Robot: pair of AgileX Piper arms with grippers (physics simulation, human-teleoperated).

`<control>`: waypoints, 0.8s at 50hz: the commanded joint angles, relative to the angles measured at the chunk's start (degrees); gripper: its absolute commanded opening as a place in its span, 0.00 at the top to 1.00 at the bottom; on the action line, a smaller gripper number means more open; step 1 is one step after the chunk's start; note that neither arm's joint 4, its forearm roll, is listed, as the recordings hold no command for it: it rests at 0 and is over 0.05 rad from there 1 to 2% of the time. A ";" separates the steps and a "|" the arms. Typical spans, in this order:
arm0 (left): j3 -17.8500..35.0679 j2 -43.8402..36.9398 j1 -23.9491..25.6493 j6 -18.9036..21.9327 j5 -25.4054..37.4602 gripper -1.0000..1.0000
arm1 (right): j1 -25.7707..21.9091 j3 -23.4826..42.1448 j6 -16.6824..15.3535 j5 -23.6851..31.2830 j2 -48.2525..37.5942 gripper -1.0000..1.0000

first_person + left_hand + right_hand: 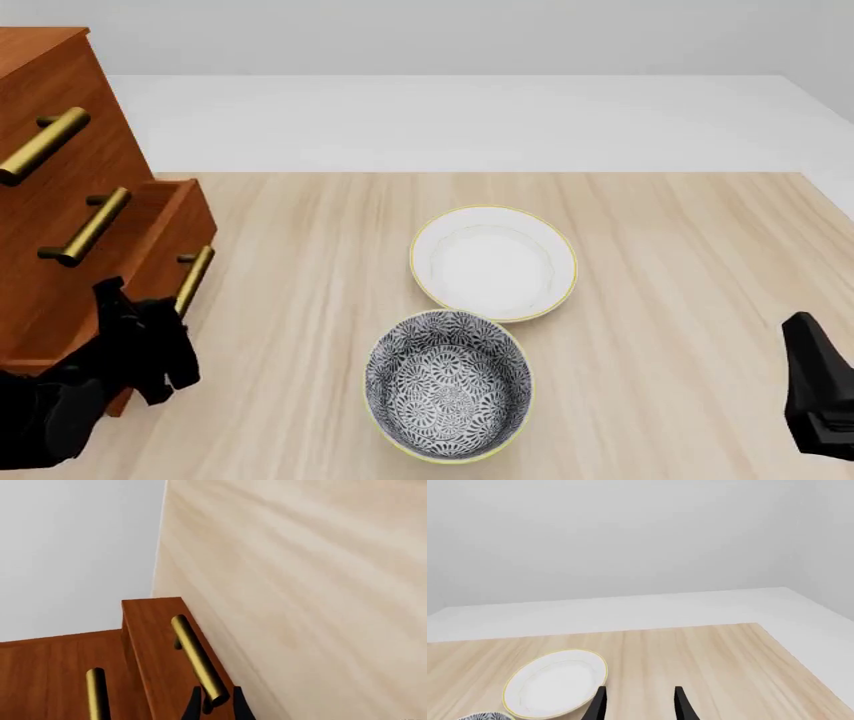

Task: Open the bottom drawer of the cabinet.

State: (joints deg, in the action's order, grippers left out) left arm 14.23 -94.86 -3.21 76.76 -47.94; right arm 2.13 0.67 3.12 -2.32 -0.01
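Bottom drawer [158, 232]: pulled partly out of cabinet [54, 160], at 9 o'clock on desk [667, 300].
Left pincer [215, 706]: clamped on brass handle [199, 660].
Right pincer [638, 704]: spread, empty.

Simulated tabletop scene, not a real room: flat render, blank pale grey backdrop, no walls or furniture beyond the setup. Light wood table [667, 260] on a plain white floor. Household-style props only: a reddish-brown cabinet [54, 70] with brass handles, a white plate [494, 263], a patterned bowl [450, 385]. Black robot arm parts at the near edges mark it as a robot test bench.
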 commanded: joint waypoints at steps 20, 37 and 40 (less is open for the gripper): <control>2.76 0.99 7.25 -0.43 -0.65 1.00 | -0.01 -0.07 -0.08 -0.02 0.00 0.00; 3.71 0.26 7.03 -0.10 -0.33 1.00 | 0.05 0.01 -0.06 0.09 0.00 0.00; 3.82 0.14 6.91 -0.07 -0.35 1.00 | 0.11 0.03 -0.09 0.12 0.00 0.00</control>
State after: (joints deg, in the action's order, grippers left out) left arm 13.92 -93.30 0.78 75.57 -46.20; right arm 2.19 0.67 3.07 -2.26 -0.01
